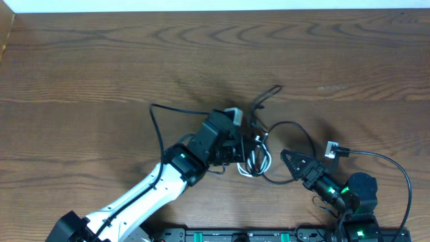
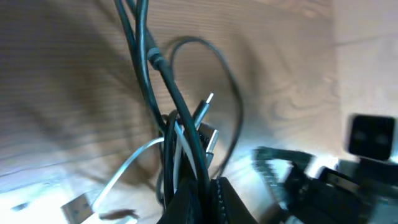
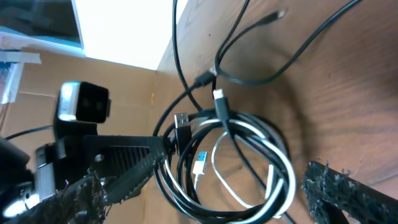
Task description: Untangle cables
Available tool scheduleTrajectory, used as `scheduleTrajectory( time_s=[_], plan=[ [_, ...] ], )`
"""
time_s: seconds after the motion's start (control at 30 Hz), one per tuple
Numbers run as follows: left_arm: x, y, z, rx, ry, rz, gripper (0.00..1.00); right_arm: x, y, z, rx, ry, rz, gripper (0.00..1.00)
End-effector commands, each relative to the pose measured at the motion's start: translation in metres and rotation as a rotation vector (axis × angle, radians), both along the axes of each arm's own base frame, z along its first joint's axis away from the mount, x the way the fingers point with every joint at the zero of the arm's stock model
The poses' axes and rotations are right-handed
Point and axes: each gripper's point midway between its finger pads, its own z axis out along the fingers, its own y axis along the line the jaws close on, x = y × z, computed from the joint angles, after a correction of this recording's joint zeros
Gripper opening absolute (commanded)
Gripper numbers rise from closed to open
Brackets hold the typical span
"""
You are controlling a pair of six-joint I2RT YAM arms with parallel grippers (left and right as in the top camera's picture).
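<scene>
The cables [image 1: 256,160] hang from my left gripper as a tangled coil of black and white cords above the table, with black loops running off up and to the right. My left gripper [image 1: 240,149] is shut on the coil's left side. In the left wrist view its jaws [image 2: 208,199] pinch black and white strands that rise away from them. My right gripper [image 1: 287,161] stands open just right of the coil. In the right wrist view the coil [image 3: 249,186] hangs between its wide-spread fingers [image 3: 348,193], touching neither.
The right arm's small white wrist camera sits right of the coil, on a thin black cord [image 1: 393,161] that curves toward the right arm's base. A flat plug [image 2: 78,208] hangs in the air near the left gripper. The table's far edge [image 1: 215,11] runs along the top.
</scene>
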Motion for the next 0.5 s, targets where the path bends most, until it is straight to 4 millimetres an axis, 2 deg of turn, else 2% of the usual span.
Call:
scheduleTrajectory(
  time_s=[0.0,0.2,0.33,0.37,0.4,0.47],
  plan=[
    [-0.012,-0.02,0.017,-0.069,-0.041,-0.076,0.08,-0.003,0.006,-0.002,0.029,0.045,0.001,0.96],
    [-0.02,-0.041,0.046,-0.207,-0.088,-0.18,0.08,-0.003,0.011,-0.005,0.046,0.083,-0.024,0.82],
    [-0.028,-0.049,0.059,-0.27,-0.097,-0.238,0.08,-0.002,0.013,-0.006,0.039,0.089,-0.049,0.71],
    [-0.029,-0.051,0.064,-0.29,-0.104,-0.251,0.08,-0.002,0.014,-0.007,0.031,0.085,-0.054,0.66],
    [-0.03,-0.053,0.069,-0.315,-0.106,-0.261,0.08,-0.002,0.015,-0.008,0.023,0.084,-0.062,0.56],
    [-0.031,-0.056,0.076,-0.344,-0.112,-0.272,0.08,-0.001,0.015,-0.008,0.014,0.081,-0.07,0.45]
  ],
)
